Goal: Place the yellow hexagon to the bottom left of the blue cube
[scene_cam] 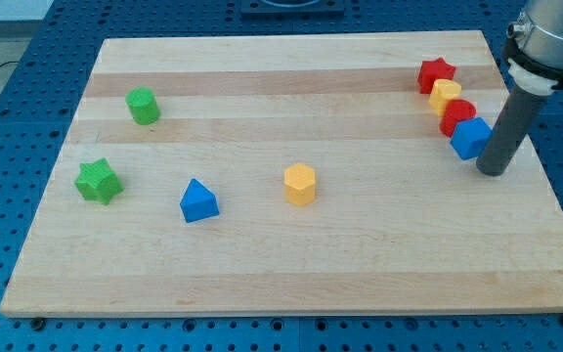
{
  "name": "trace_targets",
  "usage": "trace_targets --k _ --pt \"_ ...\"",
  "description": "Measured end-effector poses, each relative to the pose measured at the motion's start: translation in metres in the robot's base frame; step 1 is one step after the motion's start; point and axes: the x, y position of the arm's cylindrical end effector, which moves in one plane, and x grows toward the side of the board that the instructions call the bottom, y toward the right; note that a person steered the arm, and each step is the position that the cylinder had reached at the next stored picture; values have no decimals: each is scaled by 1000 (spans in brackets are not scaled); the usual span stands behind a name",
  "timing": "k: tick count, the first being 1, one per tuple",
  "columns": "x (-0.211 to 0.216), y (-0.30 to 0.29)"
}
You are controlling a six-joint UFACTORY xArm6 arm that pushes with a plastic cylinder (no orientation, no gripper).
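Observation:
The yellow hexagon [300,184] sits near the middle of the wooden board, slightly below centre. The blue cube [470,138] is at the view's right, the lowest of a slanted row of blocks. My tip [493,171] rests on the board just right of and slightly below the blue cube, close to or touching it. The yellow hexagon lies far to the left of the cube and a little lower.
Above the blue cube run a red round block [456,115], a yellow block [445,95] and a red star [436,73]. A blue triangle [198,200], a green star [98,182] and a green round block [144,106] are at the left. The board's right edge [545,166] is near my tip.

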Motion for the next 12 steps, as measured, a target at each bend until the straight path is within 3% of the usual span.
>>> trace_targets --k 1,2,3,4,5,6,9,10,11,12 --pt "-7 0" --pt "51 -30" --pt "82 -108" --pt "85 -229" --pt "67 -309" --pt "34 -314" --pt "31 -132" --pt "31 -168" --pt "27 -169" --pt "26 -119"
